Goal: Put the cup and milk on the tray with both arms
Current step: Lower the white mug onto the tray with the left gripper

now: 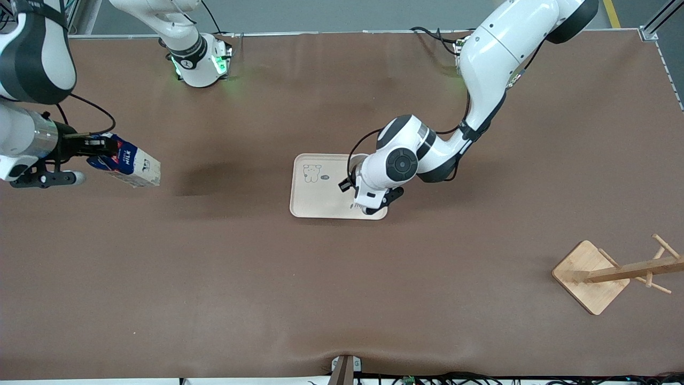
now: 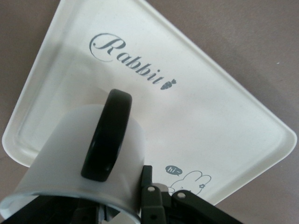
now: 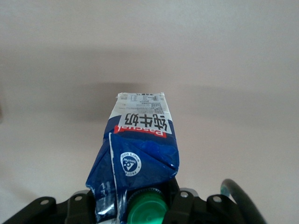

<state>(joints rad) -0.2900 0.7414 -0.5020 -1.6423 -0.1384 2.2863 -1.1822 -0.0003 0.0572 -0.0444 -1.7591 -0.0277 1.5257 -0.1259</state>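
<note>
Cup (image 2: 88, 158): pinched in left gripper (image 1: 368, 206) over the tray's (image 1: 320, 198) right end, toward back corner, w/ black handle facing wrist cam. Milk (image 1: 131, 163): clamped at its top by right gripper (image 1: 93, 152), tilted, in air over bare table (image 1: 342, 294) twd right arm's end.
</note>
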